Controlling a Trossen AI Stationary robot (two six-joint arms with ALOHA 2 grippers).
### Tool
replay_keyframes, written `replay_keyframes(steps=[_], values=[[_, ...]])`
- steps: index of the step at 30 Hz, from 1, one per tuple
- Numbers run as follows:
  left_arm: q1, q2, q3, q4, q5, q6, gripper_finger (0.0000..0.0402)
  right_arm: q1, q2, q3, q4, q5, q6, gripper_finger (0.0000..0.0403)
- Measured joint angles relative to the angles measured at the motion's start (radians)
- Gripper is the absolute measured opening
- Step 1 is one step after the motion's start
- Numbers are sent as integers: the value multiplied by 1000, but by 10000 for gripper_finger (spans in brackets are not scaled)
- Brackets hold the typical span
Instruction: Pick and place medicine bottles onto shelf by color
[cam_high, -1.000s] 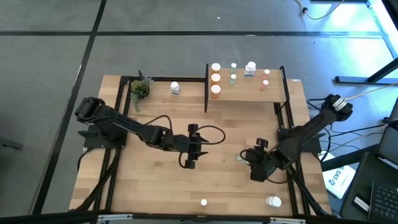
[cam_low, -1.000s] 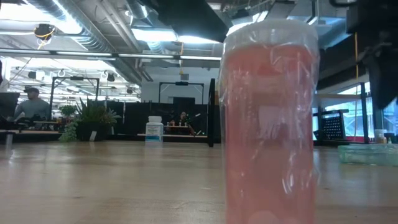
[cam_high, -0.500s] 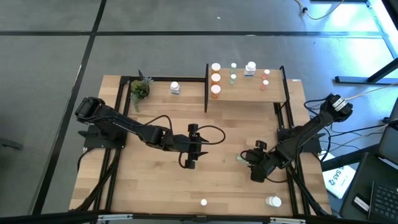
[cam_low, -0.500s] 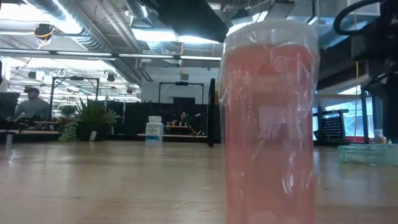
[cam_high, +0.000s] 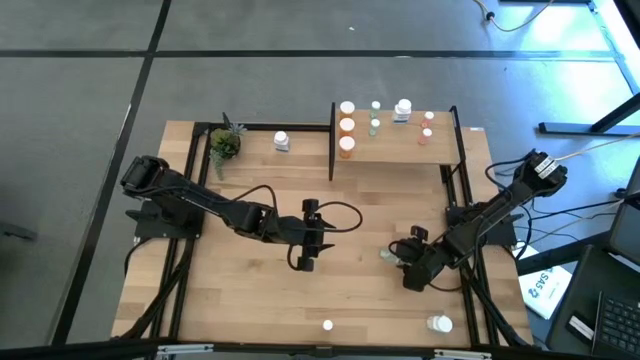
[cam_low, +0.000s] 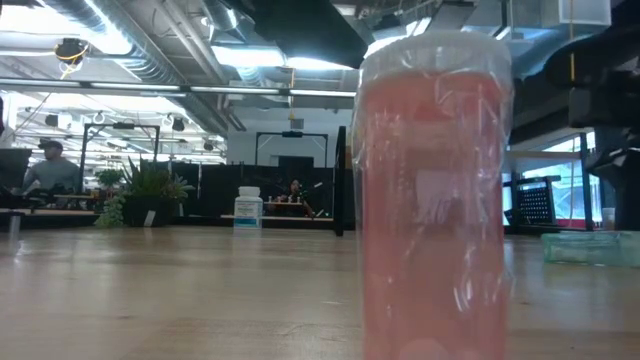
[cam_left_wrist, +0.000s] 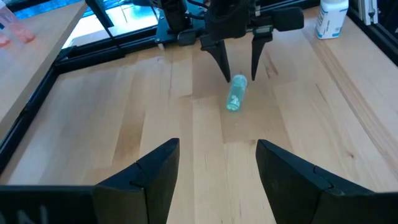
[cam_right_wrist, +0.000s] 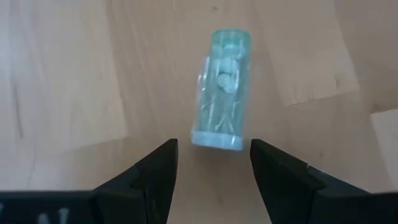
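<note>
A green medicine bottle lies on its side on the tabletop, right of centre, its white cap end toward my right gripper. That gripper is open and tipped down just above the cap end; the left wrist view shows a finger on either side of the cap, apart from it. My left gripper hangs open over the table's middle, holding nothing. The shelf at the far right carries orange, green, white and pinkish bottles.
A pinkish bottle stands at the near edge, filling the low view. A white bottle sits at the near right and another at the far edge beside a small plant.
My right gripper has come down toward the lying green bottle and tipped a little more steeply, staying open. The bottle has not moved.
</note>
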Motion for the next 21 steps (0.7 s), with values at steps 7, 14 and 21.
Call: replay_keyframes(steps=[7, 14, 21], values=[[0, 0, 0, 0, 0, 0, 206, 0, 0, -34, 39, 54, 50, 204], [0, 0, 0, 0, 0, -1, 206, -3, 0, -56, 55, 69, 104, 204], [0, 0, 0, 0, 0, -1, 206, -3, 0, -56, 60, 71, 98, 204]])
